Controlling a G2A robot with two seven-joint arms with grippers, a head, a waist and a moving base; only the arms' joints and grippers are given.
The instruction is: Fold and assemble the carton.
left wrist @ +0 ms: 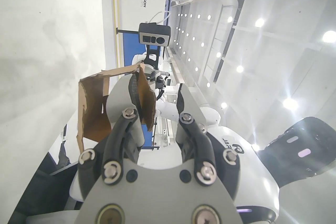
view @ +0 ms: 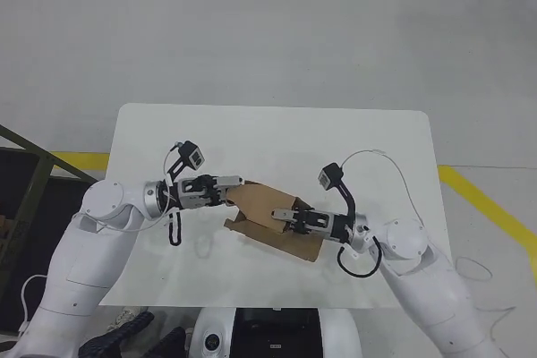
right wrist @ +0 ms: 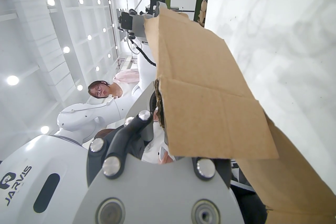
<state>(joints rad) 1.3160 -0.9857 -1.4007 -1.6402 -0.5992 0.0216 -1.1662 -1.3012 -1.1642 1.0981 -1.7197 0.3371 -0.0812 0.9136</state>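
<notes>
Over the white tabletop [view: 340, 143], the left gripper [view: 222, 190] had its jaws apart around the brown cardboard carton's [view: 259, 201] ten-o'clock flap. The right gripper [view: 282, 216] had its jaws clamped on the four-o'clock wall.

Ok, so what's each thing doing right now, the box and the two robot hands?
carton: partly folded, flaps sticking out, not a box yet.
left gripper: open, a flap resting against one finger.
right gripper: shut on the carton's panel.
</notes>
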